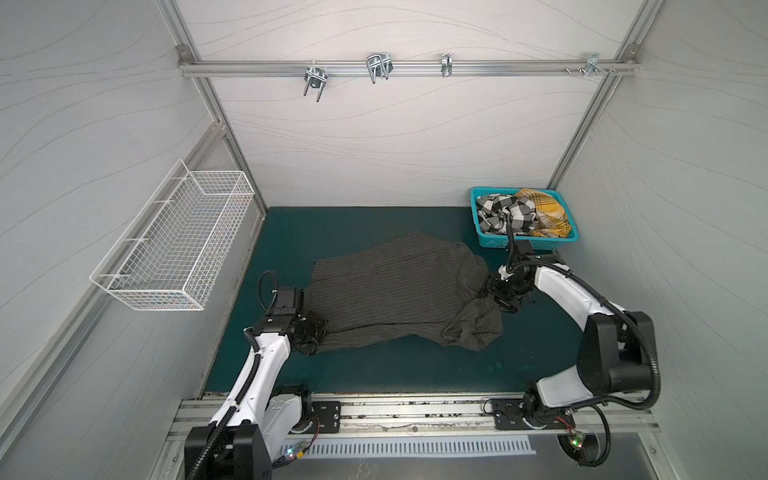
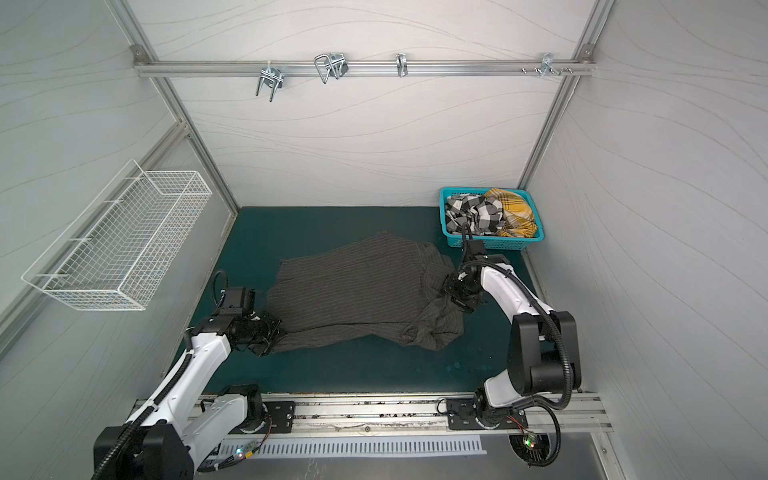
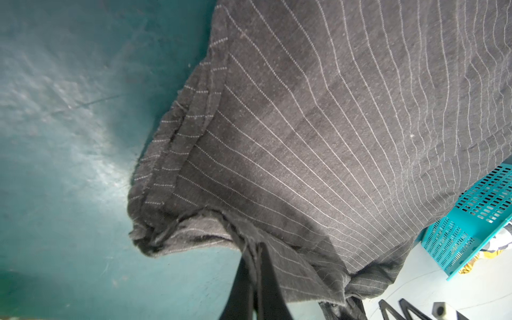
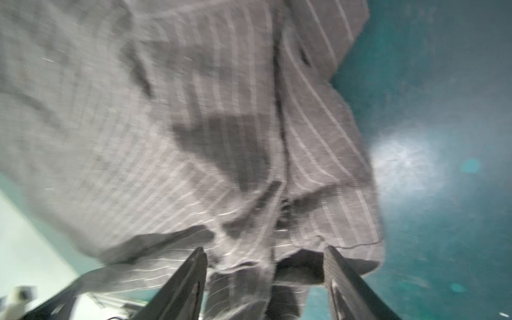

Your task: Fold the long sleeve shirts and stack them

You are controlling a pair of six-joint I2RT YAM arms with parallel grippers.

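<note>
Left end effector (image 1: pixel 318 332) is clenched on the hem corner of the charcoal pinstriped shirt (image 1: pixel 395 291); the left wrist view shows its two fingers (image 3: pixel 266 277) pressed together with cloth pinched between them. The right end effector (image 4: pixel 263 250) is released: its jaws stand apart at the collar end, with rumpled cloth lying loose in the gap.

The shirt lies spread on the green worktop (image 1: pixel 374 374), and its long axis runs across from one arm to the other, hem toward the left arm and collar toward the right. A sleeve (image 1: pixel 469 332) is bunched at the near right corner, just beside the right end effector, so the right arm looks the nearer one to straighten it.

A black-and-white checked shirt (image 1: pixel 505 214) and a mustard plaid shirt (image 1: pixel 544 212) sit crumpled in the teal basket (image 1: pixel 528 243) at the far right, not yet folded.
</note>
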